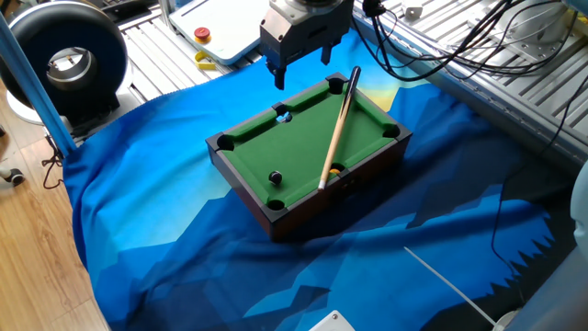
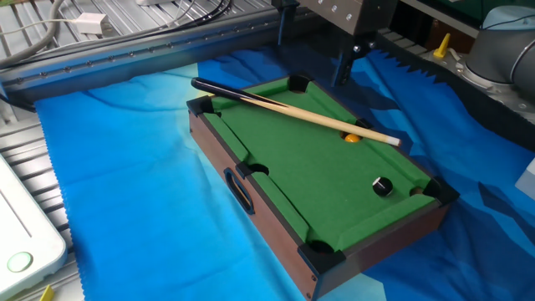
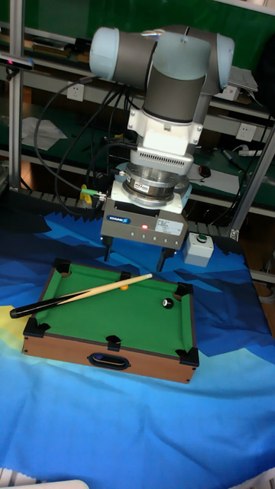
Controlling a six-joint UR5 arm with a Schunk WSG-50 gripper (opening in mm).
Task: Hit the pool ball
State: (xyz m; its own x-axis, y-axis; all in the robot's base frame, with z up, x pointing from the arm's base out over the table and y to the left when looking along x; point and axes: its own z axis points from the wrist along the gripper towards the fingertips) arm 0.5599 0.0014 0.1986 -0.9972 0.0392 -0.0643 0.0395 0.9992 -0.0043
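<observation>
The pool ball [image 1: 275, 176] [image 2: 382, 186] [image 3: 166, 304] is a tiny glossy black ball lying on the green felt of the miniature pool table [image 1: 299, 142] [image 2: 301, 171] [image 3: 107, 317], near one end pocket. A wooden cue stick [image 1: 337, 127] [image 2: 292, 111] [image 3: 76, 296] lies diagonally across the table, and its tip is by an orange ball [image 1: 335, 171] [image 2: 353, 138]. My gripper [image 1: 299, 66] [image 2: 311, 43] [image 3: 136, 256] hangs open above the table's far long rail. It holds nothing and is well apart from the black ball.
An orange ball [image 1: 285, 117] sits in a side pocket. Blue cloth [image 1: 184, 257] covers the work table. A black round device [image 1: 69, 60] stands at far left, a white box with a red button [image 1: 202, 34] is behind, and a grey box [image 3: 200, 248] sits beside the arm.
</observation>
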